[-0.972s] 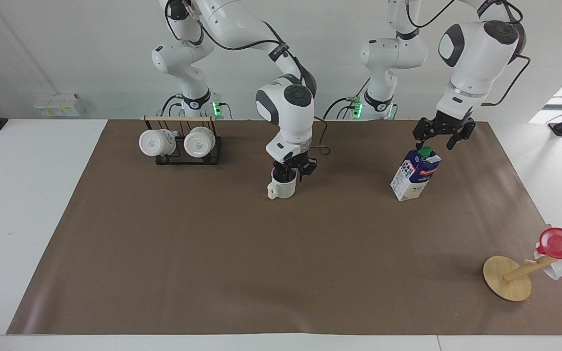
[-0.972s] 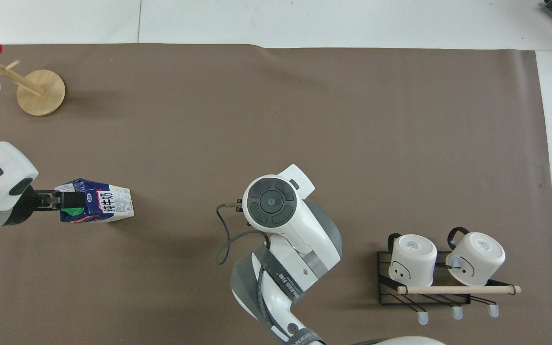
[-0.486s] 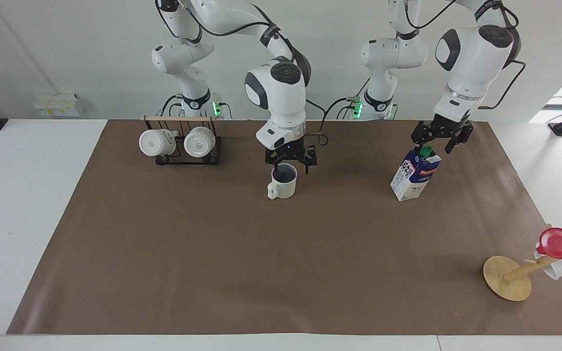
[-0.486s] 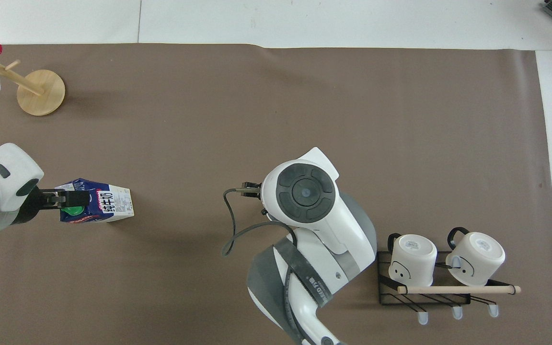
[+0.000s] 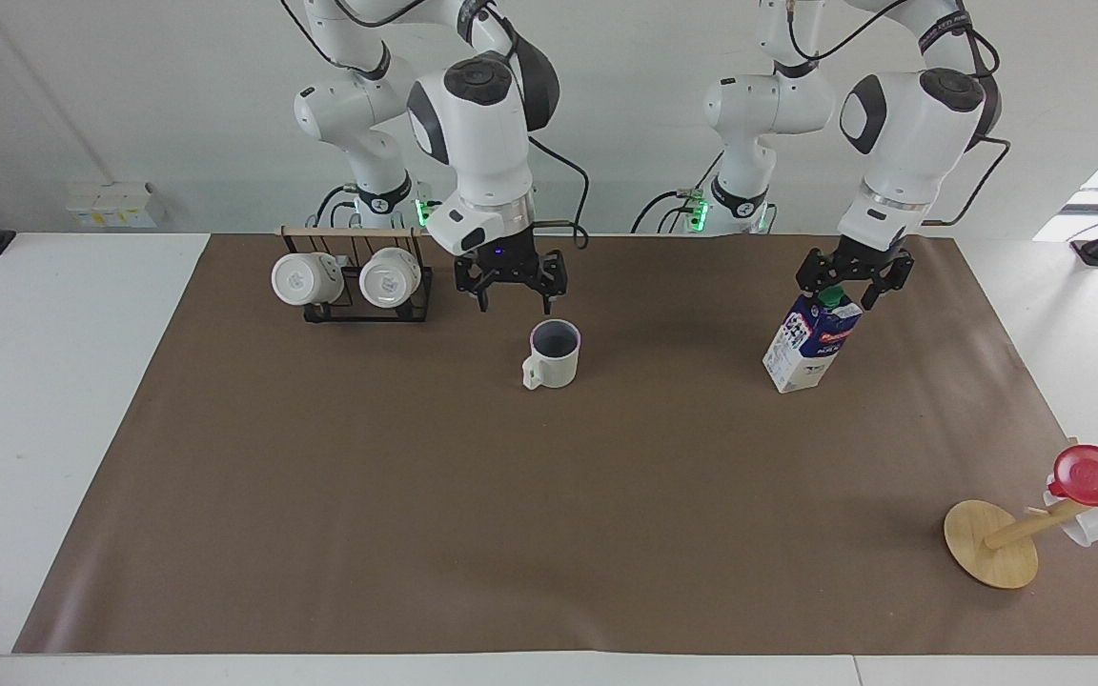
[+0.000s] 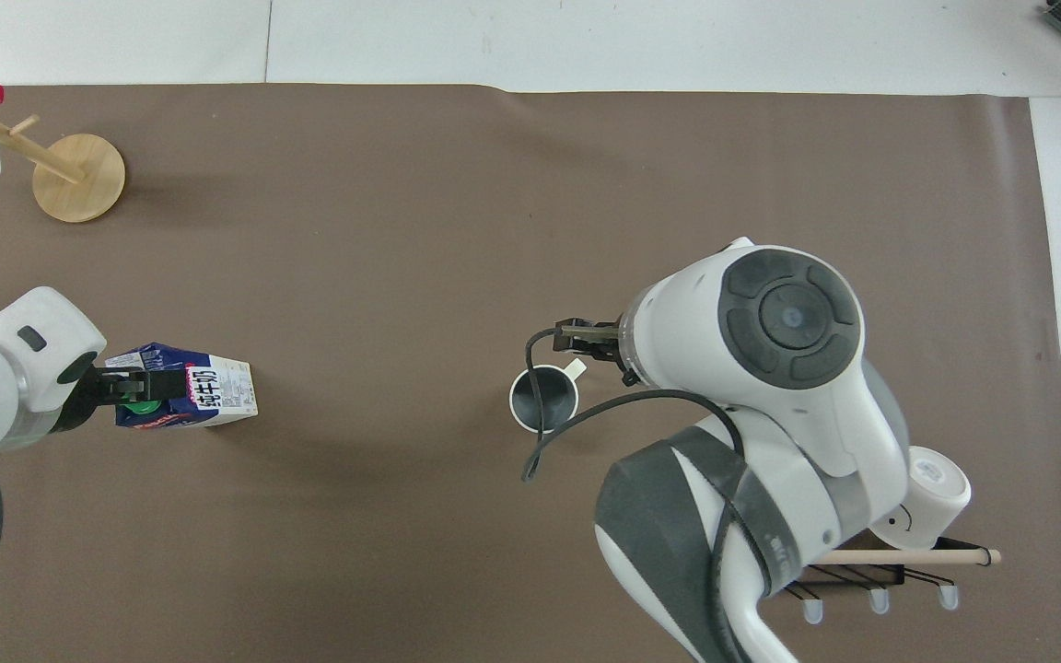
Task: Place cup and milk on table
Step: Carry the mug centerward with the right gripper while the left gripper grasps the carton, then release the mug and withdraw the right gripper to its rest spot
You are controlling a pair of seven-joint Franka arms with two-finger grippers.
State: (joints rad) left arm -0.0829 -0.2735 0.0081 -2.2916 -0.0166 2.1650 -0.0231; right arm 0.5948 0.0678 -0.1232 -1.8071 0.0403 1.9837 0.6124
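The cup, cream-white with a dark inside, stands upright on the brown mat of the table, free of any grip. My right gripper hangs open in the air above the mat, between the cup and the mug rack; the overhead view shows it jutting out from its own wrist. The milk, a blue and white carton, stands on the mat toward the left arm's end. My left gripper is open just over the carton's top, fingers on either side of the green cap.
A black wire rack holding two white mugs stands near the right arm's base; my right arm covers most of it from above. A tilted wooden stand with a red cup sits at the mat's corner farthest from the robots, at the left arm's end.
My right gripper opened and let go of the cup, then rose and swung toward the mug rack. The left gripper stayed open and lowered a little over the milk.
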